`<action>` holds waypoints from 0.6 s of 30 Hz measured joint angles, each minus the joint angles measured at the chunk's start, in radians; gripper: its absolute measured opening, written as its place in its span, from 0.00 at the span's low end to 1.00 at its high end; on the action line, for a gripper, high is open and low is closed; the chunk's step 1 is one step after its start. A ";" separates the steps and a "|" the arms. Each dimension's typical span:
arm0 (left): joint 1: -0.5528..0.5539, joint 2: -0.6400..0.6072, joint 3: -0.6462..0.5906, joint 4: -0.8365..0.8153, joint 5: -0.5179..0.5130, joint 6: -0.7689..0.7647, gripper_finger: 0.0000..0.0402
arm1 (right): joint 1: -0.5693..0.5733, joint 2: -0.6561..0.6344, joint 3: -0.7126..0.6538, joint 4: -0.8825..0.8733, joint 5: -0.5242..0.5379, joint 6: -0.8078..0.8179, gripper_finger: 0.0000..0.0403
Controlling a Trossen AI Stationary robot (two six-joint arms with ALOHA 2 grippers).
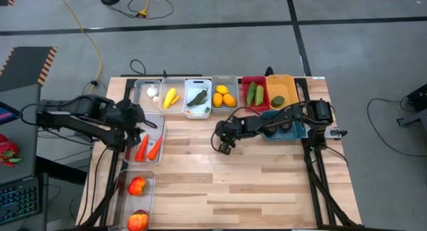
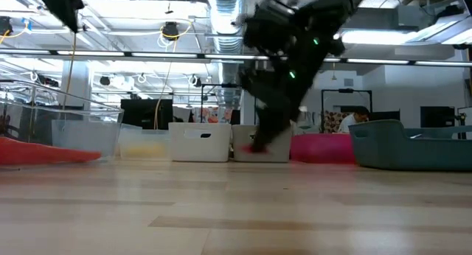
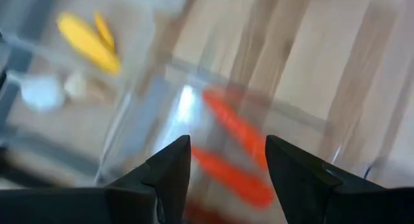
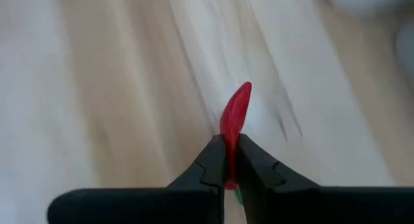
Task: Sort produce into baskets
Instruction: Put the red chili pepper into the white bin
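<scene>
We note a small red tapered toy chili (image 4: 235,114) pinched at its stem end between the closed fingers of the right hand (image 4: 231,160), its pointed tip projecting forward over the pale wooden bench (image 1: 267,184). From above, the right hand (image 1: 223,142) sits near the bench's middle, just in front of the row of bins along the far edge. That row reads, left to right in the overhead picture: a clear bin with white garlic (image 1: 153,92), a clear bin with yellow pieces (image 1: 171,97), a white rectangular plastic bin (image 1: 198,98) with a green pepper, a grey bin with orange-yellow lemons (image 1: 224,97), a red bin (image 1: 253,92) with two green cucumbers, an orange-yellow bin (image 1: 280,91) with one green item, and a teal bin (image 1: 285,129) under the right arm. The left hand (image 3: 228,162) hovers half open, holding nothing, over a clear shallow plastic bin (image 1: 145,147) of orange carrots (image 1: 148,147) on the bench's left side; two red rounds (image 1: 137,185) lie in a clear bin nearer the front. Our judgement: the grip is thin and near the chili's end, so it should be lifted straight, carried level and slowly to avoid it pivoting, and released low inside the chosen bin; we cannot tell which bin suits it.
</scene>
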 joint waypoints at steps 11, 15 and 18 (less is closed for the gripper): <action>-0.037 -0.165 0.000 0.395 -0.105 0.141 0.47 | -0.017 -0.002 0.199 0.125 -0.012 -0.211 0.14; -0.053 -0.166 -0.002 0.480 -0.132 0.215 0.47 | -0.046 -0.003 0.209 0.240 -0.011 -0.247 0.14; -0.065 -0.168 -0.064 0.647 -0.139 0.290 0.47 | -0.074 -0.003 0.209 0.299 -0.011 -0.247 0.14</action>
